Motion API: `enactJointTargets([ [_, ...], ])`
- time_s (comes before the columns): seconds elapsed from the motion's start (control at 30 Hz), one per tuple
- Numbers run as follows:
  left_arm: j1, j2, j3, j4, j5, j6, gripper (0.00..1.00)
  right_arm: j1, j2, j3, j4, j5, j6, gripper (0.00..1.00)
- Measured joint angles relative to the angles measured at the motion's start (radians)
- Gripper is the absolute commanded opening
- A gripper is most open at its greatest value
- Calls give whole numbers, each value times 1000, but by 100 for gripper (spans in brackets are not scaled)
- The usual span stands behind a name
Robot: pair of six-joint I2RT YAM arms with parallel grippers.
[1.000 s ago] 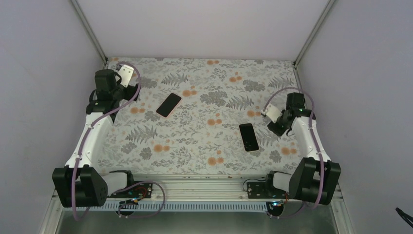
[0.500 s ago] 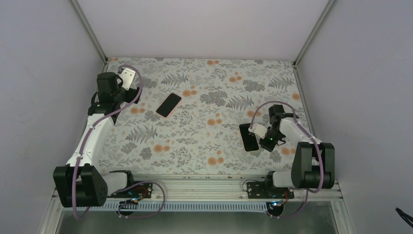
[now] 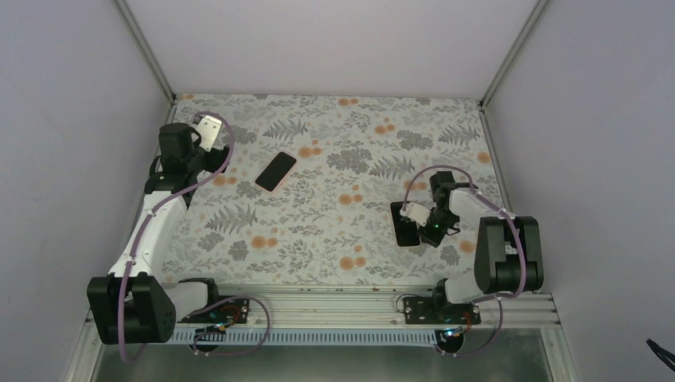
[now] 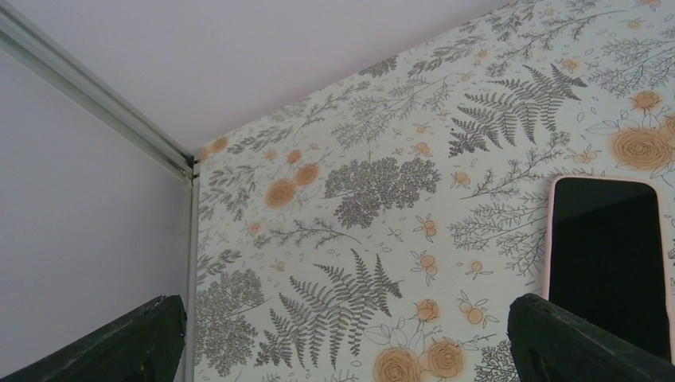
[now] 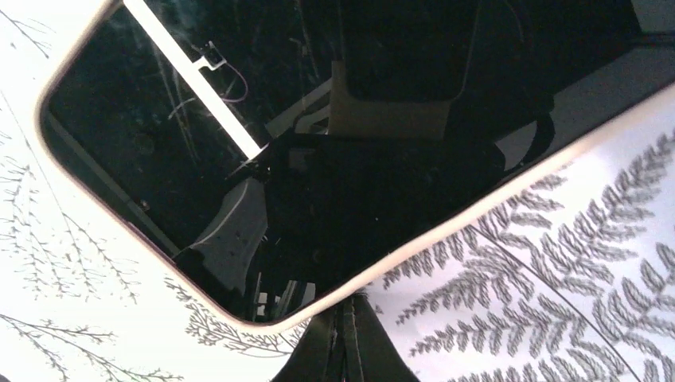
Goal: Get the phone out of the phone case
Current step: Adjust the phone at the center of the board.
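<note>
Ferns and orange blossoms pattern the counter (image 3: 334, 239), which fills the middle of the overhead view between pale walls. Right of centre in that view lies the phone (image 3: 405, 233), black, flat on the counter, its long side running roughly up and down the frame. The right claw (image 3: 415, 216) is down over the phone's upper right part, with its arm folded back toward the lower right of the frame.

In the right wrist view the glossy screen fills the upper left half, mirroring the arm above it. The phone case (image 5: 509, 188) shows as a thin pale pink rim round the glass, so the phone sits inside the case. The right claw comes in at the bottom centre of that view with its two fingers pressed together and nothing between them. Their tips lie at the rim of the case's long side; whether they touch it I cannot tell.

The left claw (image 3: 208, 127) is in the upper left of the overhead view, well apart from both handsets. Its wrist view shows two dark fingers (image 4: 119, 342) in the lower corners, spread wide, with only patterned counter between them.

A second phone (image 3: 275, 171) lies slantwise left of centre in the overhead view. In the left wrist view it sits at the right edge, dark screen up, with a thin pink edge along its left side and top.
</note>
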State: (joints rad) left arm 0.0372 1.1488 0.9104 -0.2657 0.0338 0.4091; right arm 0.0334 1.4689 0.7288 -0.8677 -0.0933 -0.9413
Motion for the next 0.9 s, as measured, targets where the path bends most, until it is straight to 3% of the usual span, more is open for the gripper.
enactJointTargets([
  [0.37, 0, 4, 3, -6, -5, -6, 100, 166, 90, 72, -26, -98, 42, 4],
  [0.9, 0, -24, 27, -21, -6, 10, 100, 389, 462, 481, -80, -318, 90, 4],
])
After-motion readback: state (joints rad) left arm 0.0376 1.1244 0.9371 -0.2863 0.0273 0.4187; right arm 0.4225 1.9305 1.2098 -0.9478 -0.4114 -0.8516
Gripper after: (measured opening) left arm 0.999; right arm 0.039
